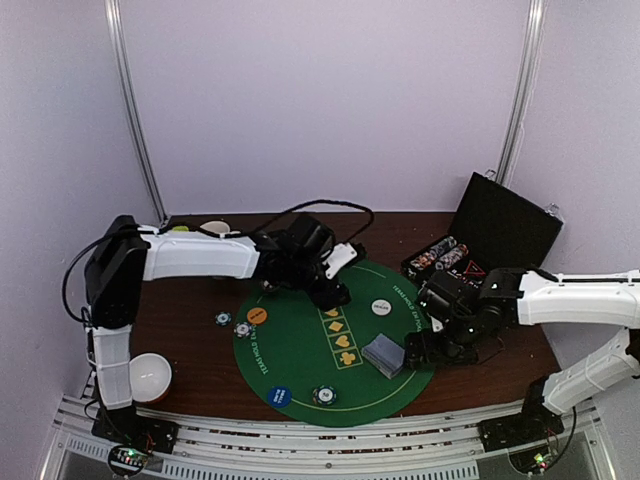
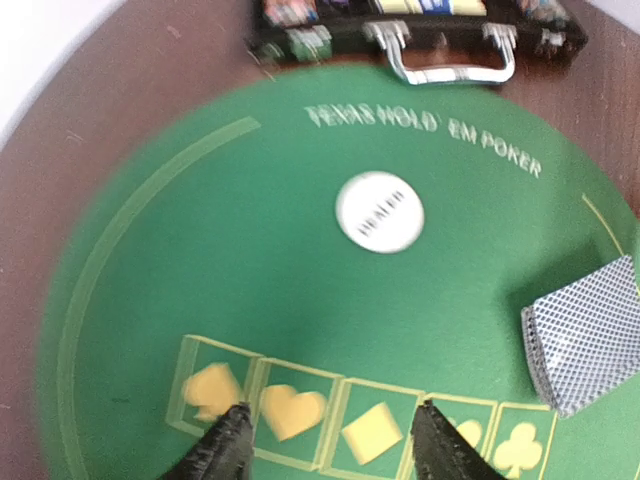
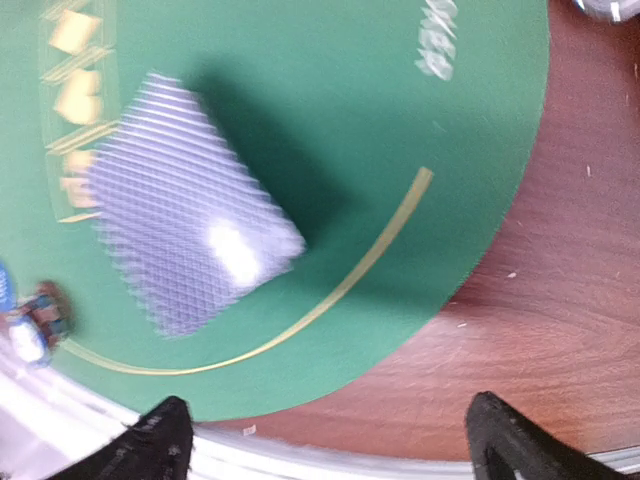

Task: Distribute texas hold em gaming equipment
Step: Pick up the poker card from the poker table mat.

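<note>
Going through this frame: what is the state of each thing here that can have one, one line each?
Chip case: open, lid raised.
Card deck: stacked, backs up, lying on the green mat.
Dealer button: lying flat, label up.
Left end effector: open, empty.
Right end effector: open wide, empty.

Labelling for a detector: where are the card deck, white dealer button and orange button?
card deck (image 2: 588, 335), left wrist view, middle of top card.
white dealer button (image 2: 380, 212), left wrist view, centre of face.
orange button (image 1: 257, 315), top view, centre of disc.
</note>
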